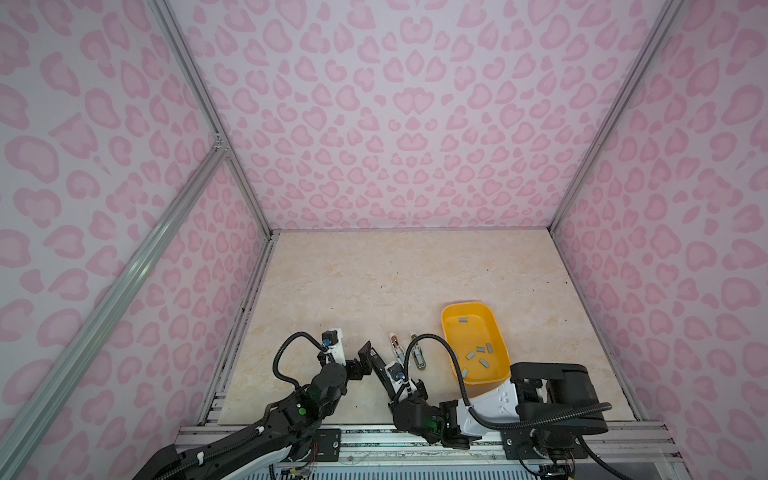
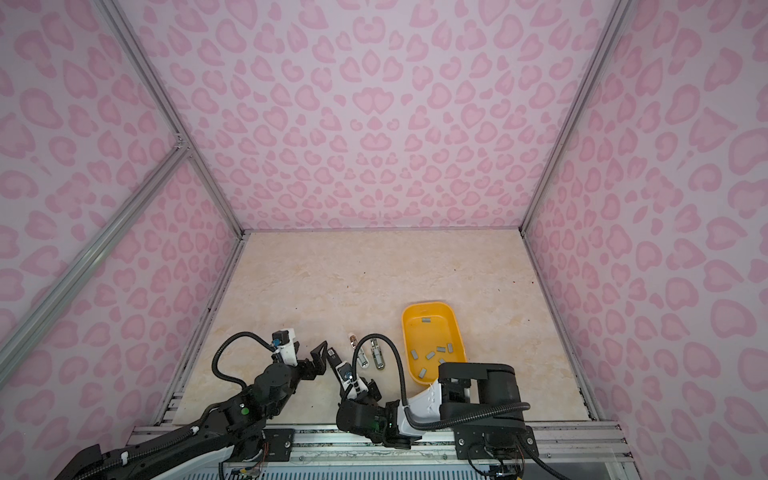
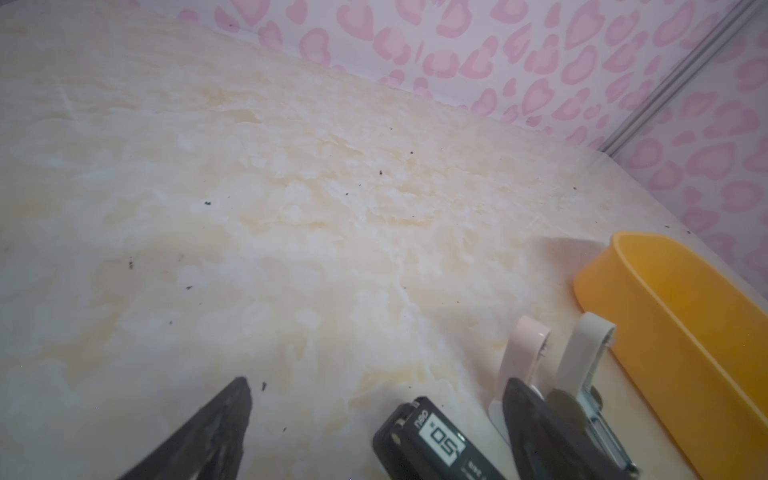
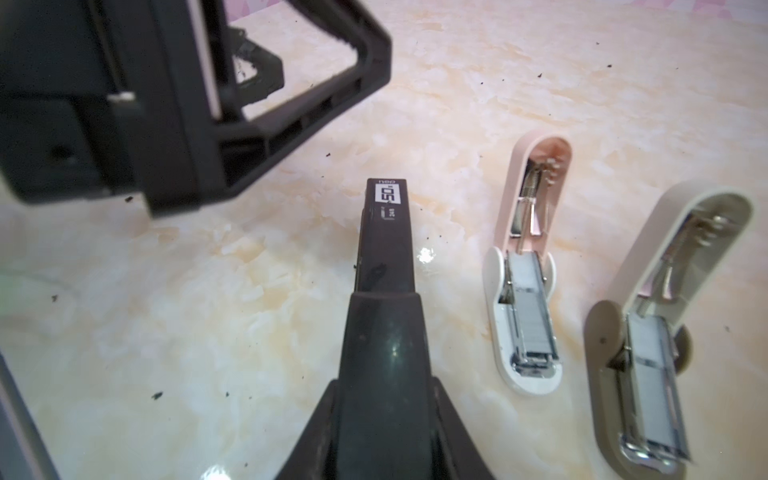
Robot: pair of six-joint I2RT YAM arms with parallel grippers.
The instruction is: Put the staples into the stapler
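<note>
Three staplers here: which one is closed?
The black stapler, clamped in the right tool. The pink stapler and the beige stapler both lie on the table hinged open, magazines exposed.

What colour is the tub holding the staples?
Yellow. The tub shows best in a top view, with grey staples lying inside.
</note>
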